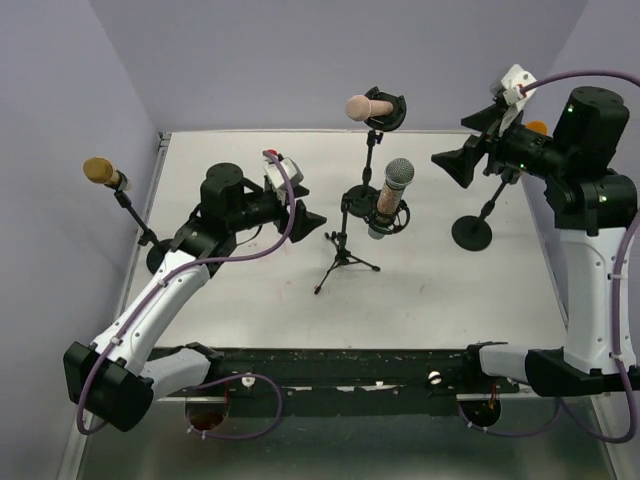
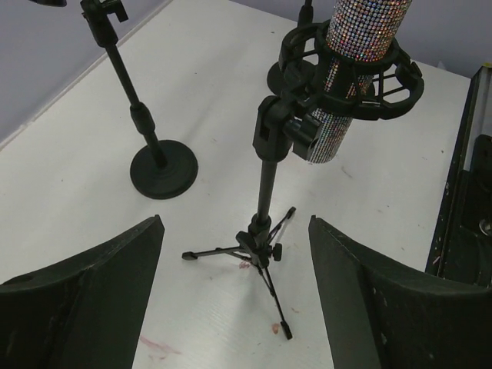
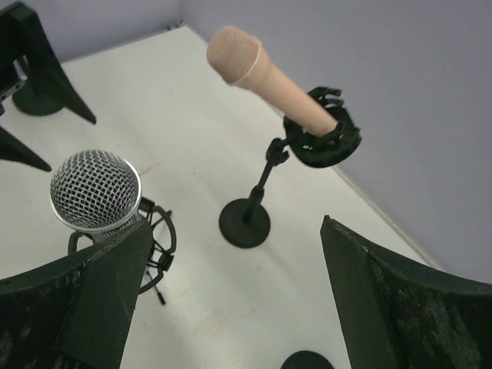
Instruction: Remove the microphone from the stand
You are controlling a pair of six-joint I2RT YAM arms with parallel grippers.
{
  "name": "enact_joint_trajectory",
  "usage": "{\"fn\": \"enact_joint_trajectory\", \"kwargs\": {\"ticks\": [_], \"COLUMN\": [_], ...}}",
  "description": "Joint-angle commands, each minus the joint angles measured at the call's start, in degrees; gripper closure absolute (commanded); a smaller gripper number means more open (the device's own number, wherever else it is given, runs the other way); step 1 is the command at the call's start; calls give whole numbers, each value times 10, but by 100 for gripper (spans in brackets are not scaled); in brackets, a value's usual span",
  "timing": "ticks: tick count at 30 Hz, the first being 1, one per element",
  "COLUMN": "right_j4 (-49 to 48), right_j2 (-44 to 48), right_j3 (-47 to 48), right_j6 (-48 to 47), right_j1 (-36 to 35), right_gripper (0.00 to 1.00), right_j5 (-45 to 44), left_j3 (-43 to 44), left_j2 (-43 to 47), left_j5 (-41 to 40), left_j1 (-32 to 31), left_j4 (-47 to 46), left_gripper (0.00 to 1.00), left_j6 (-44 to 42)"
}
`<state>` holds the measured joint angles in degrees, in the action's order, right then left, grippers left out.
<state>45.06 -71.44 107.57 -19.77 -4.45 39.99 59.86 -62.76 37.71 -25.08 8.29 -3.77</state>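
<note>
While the left tool (image 2: 234,223) gapes, the microphone (image 2: 365,27) sits in its stand (image 2: 267,177).

In the left wrist view the sparkly microphone (image 2: 350,69) loses its head to the top edge, same with the round-base stand (image 2: 146,131) beside it. From the right wrist, one of the right gripper (image 3: 234,231) fingers (image 3: 84,307) covers the mic's body. Up top, something orange (image 1: 537,127) peeks out behind the right arm (image 1: 590,170), can't tell what.

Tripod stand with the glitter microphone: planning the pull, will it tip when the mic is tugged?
Probably tips easily: the tripod stand has thin, short legs and the microphone sits high, off-centre. The shock mount rings its body, so it may drag.
</note>
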Motion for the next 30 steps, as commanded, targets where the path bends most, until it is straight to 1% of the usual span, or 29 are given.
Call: {"fn": "enact_joint_trajectory", "kwargs": {"ticks": [1,5,9,12,17,19,22,25,27,30], "right_j4": [114,134,128,129,72,39,-19,-80,-123,-153], "right_j2": [-21,-10,3,7,18,24,28,31,31,29], "right_j3": [-20,-53,-103,-125,-175,-195,-222,-251,-265,-278], "right_j6": [-75,-118,-133,-152,-127,-108,-79,-29,10,40], "right_j1": [1,1,-7,-33,-84,-115,-152,-159,-159,-162], "right_gripper": [2,3,3,4,4,4,4,4,7,15], "right_j5": [88,118,134,131,131,118,85,76,73,61], "left_j3": [2,10,33,54,80,91,108,118,122,120], "left_j2": [-28,-53,-81,-98,-126,-137,-153,-162,-165,-162], "left_j5": [-19,1,42,62,62,64,74,82,85,81], "left_j1": [-24,-39,-52,-59,-68,-70,-73,-77,-80,-81], "left_j4": [-77,-101,-84,-60,-64,-67,-65,-61,-57,-57], "left_gripper": [17,17,17,17,17,17,24,31,37,42], "left_j6": [16,16,-1,-20,-27,-28,-32,-35,-36,-34]}}
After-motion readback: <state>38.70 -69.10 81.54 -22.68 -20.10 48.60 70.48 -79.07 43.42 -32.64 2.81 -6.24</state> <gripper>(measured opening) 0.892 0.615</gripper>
